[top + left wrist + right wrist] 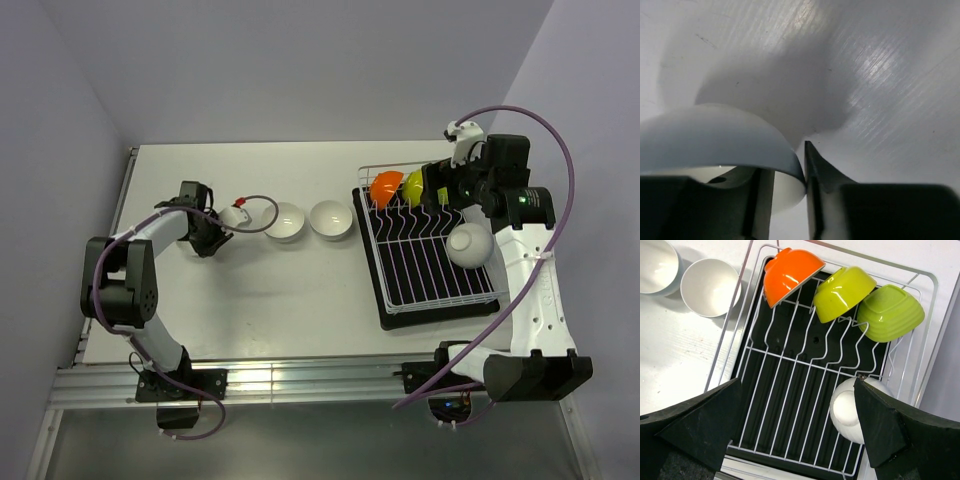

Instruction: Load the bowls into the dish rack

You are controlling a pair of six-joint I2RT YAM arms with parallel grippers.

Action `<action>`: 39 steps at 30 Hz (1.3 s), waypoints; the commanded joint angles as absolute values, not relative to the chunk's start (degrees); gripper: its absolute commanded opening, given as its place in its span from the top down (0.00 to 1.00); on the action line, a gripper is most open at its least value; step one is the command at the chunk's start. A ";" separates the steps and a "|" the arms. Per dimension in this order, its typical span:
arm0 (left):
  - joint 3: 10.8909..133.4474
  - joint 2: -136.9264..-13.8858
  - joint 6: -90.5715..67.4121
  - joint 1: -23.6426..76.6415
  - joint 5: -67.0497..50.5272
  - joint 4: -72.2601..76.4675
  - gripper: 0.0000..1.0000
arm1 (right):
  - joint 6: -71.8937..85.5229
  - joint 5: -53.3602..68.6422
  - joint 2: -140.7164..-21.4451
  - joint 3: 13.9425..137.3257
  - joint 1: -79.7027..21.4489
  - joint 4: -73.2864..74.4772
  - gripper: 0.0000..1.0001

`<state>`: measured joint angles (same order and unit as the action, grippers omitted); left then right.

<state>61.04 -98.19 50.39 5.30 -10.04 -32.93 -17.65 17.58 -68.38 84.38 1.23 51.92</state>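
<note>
left gripper (787, 185): fingers sit either side of the rim of the white bowl (715, 135), far left on the table (300, 290), can't tell if they're biting | right gripper (796, 390): wide open, empty, over the dish rack (790, 354) | risk: glossy rim, thin pinch, could slip out mid-lift

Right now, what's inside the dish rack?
In the dish rack, an orange bowl and two lime green bowls lean along the far row. One white bowl lies overturned nearer, partly hidden by the right gripper.
</note>
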 commanded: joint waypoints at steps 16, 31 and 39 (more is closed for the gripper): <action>74.51 -89.21 47.46 6.76 -33.12 -59.66 1.00 | -21.88 30.22 -65.83 84.90 0.44 49.13 0.00; 83.85 -82.79 43.96 24.60 -62.72 -68.38 1.00 | -36.20 42.19 -55.90 82.79 -7.02 52.03 0.00; 78.41 -80.25 32.89 26.81 -82.69 -56.01 1.00 | -41.92 39.03 -50.45 80.59 -19.23 51.85 0.00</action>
